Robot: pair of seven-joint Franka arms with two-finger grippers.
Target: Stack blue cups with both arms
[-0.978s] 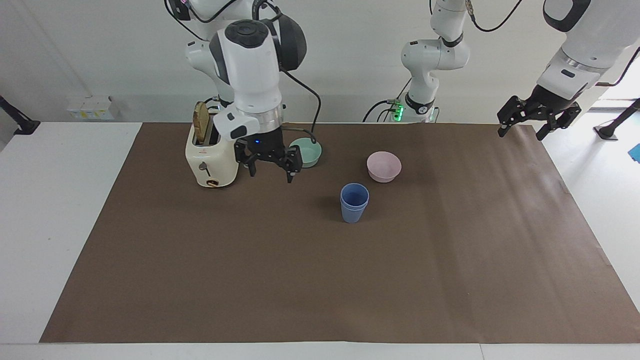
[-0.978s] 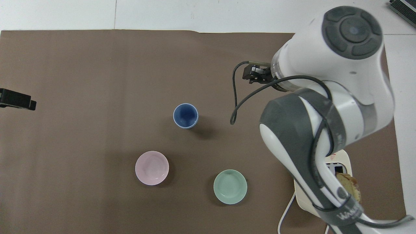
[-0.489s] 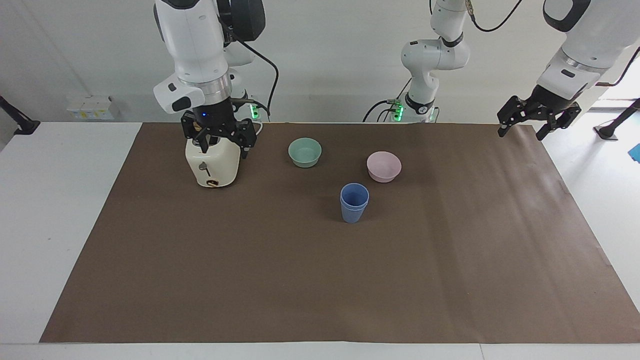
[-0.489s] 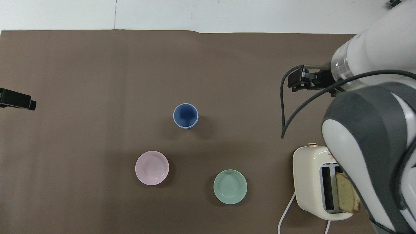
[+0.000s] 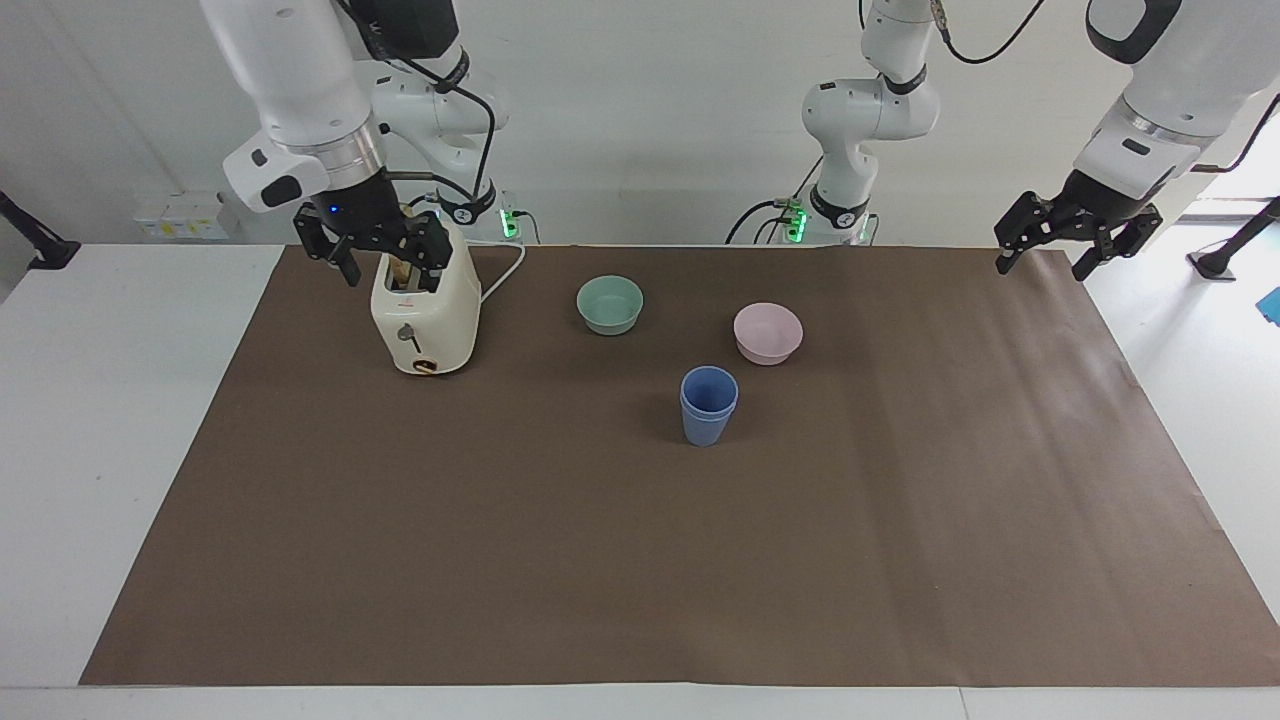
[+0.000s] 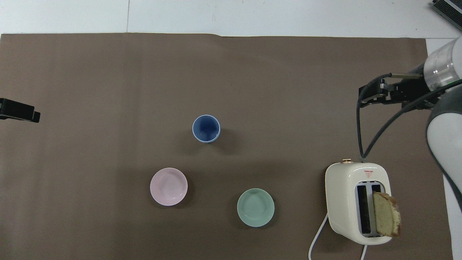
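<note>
The two blue cups [image 5: 709, 405] stand nested one inside the other, upright on the brown mat [image 5: 640, 560]; from overhead the stack [image 6: 206, 128] shows one dark hollow with a double rim. My right gripper [image 5: 386, 256] hangs open and empty beyond the toaster, well away from the cups. Over the mat toward the left arm's end, my left gripper [image 5: 1046, 262] is raised, open and holding nothing. Only its black tip [image 6: 18, 111] shows in the overhead view. Neither gripper touches the cups.
A pink bowl [image 5: 767, 332] and a teal-green bowl [image 5: 610, 304] sit nearer to the robots than the cups. A cream toaster [image 5: 424, 318] with a bread slice [image 6: 386, 218] in one slot stands toward the right arm's end, its white cord [image 6: 317, 238] trailing toward the robots.
The right arm has swung up and away toward its own end of the table, now beyond the toaster. The left arm and the cups have not moved.
</note>
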